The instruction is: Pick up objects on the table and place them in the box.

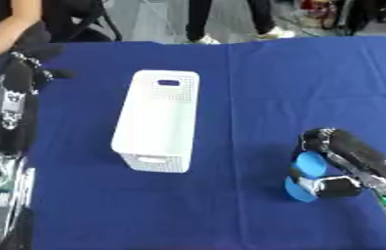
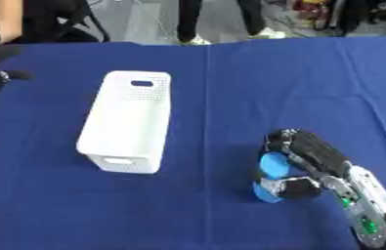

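The right hand [image 1: 337, 163] curls around a blue object [image 1: 307, 178] low on the desk [image 1: 273, 88], apparently to lift it toward the white box [image 1: 158, 122] (left hand [image 1: 29, 61] idle, fingers relaxed).

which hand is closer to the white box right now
Left. The right hand is off the white box's right side, fingers curled round a blue object. The left hand is raised by the far left edge, slightly closer.
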Robot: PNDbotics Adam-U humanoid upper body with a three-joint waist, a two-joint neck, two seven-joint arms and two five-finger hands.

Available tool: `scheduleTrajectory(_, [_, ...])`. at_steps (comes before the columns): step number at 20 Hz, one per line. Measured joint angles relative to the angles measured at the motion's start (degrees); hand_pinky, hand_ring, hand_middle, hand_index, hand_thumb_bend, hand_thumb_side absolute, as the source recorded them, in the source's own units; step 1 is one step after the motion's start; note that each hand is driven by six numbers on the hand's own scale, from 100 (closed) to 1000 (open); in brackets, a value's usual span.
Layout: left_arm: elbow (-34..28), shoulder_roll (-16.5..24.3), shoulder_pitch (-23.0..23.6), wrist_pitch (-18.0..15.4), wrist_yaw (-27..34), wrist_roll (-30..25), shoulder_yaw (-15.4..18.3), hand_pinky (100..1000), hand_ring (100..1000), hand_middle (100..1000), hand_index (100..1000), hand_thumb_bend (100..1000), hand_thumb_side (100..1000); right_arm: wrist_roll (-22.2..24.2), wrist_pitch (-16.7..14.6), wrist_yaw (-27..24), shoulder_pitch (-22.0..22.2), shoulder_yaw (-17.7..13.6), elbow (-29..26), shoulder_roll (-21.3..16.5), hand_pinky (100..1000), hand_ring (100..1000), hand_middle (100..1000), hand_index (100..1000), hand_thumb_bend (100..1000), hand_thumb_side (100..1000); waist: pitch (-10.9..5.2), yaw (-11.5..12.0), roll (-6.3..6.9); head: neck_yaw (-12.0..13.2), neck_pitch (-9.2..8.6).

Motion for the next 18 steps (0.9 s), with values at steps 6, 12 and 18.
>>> scheduleTrajectory(6, [0.0,0.0,0.0,0.0,0.0,0.0,0.0,646,846,977,896,1000,931,-1.4,0.3,0.3,0.0,0.0,0.3,0.1,100,100,353,353,181,753,0.0,0.0,0.0,0.0,-0.02])
scheduleTrajectory(12, [0.0,0.0,0.0,-0.1,0.0,-0.1,0.0,647,846,977,896,1000,931,-2.1,1.3,-2.5,-0.9,-0.2,-1.1,0.0,100,100,335,341,218,755,0.0,0.0,0.0,0.0,-0.02])
scheduleTrajectory(18, [0.0,0.0,0.0,-0.1,0.0,-0.1,0.0,646,846,977,895,1000,931,-1.1,3.1,-7.6,-2.6,-1.0,-4.4,-0.5,100,100,313,329,200,790,0.0,-0.1,-0.03,0.0,-0.03])
